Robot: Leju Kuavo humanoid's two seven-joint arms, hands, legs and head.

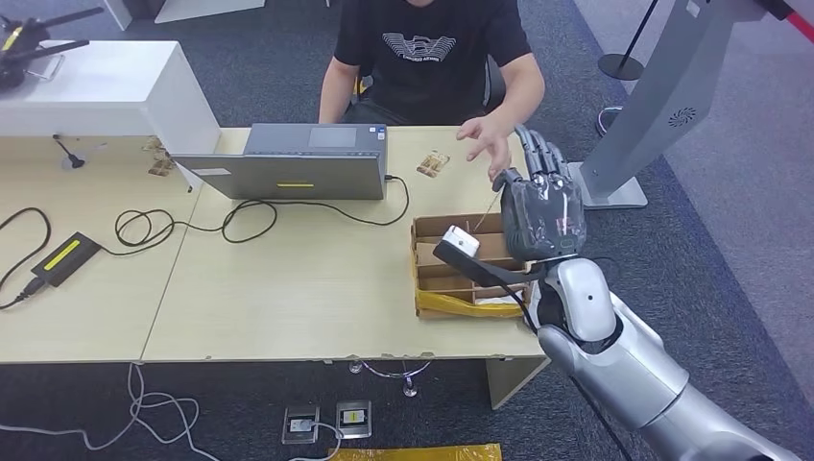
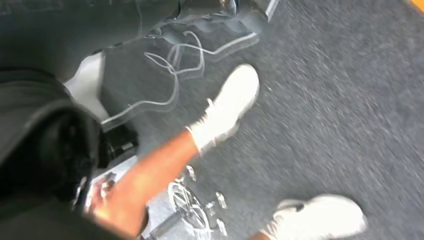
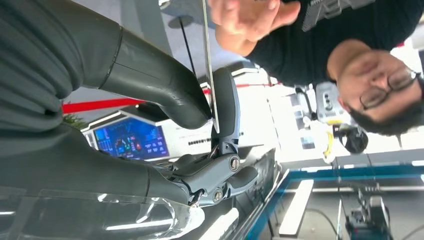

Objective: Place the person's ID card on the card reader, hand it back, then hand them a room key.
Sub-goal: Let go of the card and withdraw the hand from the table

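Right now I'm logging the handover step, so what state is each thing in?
Thin white card: upright, pinched between thumb and finger of the right hand.
Person's hand: open, reaching toward the card, not touching.
Grey laptop: lid open.
Brown cardboard box: open-topped, on the table.

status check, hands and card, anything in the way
Right hand raised over the table edge, pinching a thin card. Person's hand open just beyond it. Left hand hanging low by the floor. Nothing between card and person.
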